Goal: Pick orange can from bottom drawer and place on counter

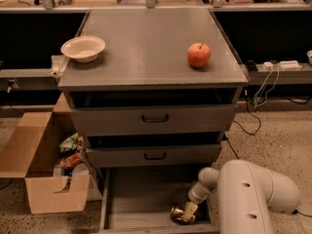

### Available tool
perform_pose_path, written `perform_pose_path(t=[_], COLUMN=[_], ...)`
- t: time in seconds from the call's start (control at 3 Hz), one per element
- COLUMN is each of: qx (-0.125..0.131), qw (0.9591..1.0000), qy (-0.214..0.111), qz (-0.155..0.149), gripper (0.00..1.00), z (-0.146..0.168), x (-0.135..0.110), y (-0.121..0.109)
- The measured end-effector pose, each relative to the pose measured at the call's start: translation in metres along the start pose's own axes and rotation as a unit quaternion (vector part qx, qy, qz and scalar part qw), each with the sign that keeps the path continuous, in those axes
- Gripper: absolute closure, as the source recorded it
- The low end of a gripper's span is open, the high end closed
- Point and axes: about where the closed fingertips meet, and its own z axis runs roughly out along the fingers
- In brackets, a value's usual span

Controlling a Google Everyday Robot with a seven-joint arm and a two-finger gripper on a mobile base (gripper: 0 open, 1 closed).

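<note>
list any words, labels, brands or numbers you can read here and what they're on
None can be read.
orange can: any print is too blurred to read.
cardboard box: no legible print.
claw, down in the bottom drawer beside the orange can: no marking visible.

end effector (187, 212) in bottom drawer (141, 204) | drawer front (155, 156) above | counter (146, 48) centre free
</note>
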Motion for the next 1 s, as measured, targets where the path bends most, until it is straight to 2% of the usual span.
perform_pose_path(t=[0.33, 0.67, 1.0], qx=[0.000, 0.001, 0.003], qw=[1.0000, 1.0000, 0.9999], qy=[0.001, 0.003, 0.006], qz=[0.004, 0.007, 0.010], gripper=[0.00, 0.18, 0.43], z=[0.0068, 0.0118, 0.0116], x=[0.0057, 0.0123, 0.0135], y=[-0.0002, -0.0015, -0.0023])
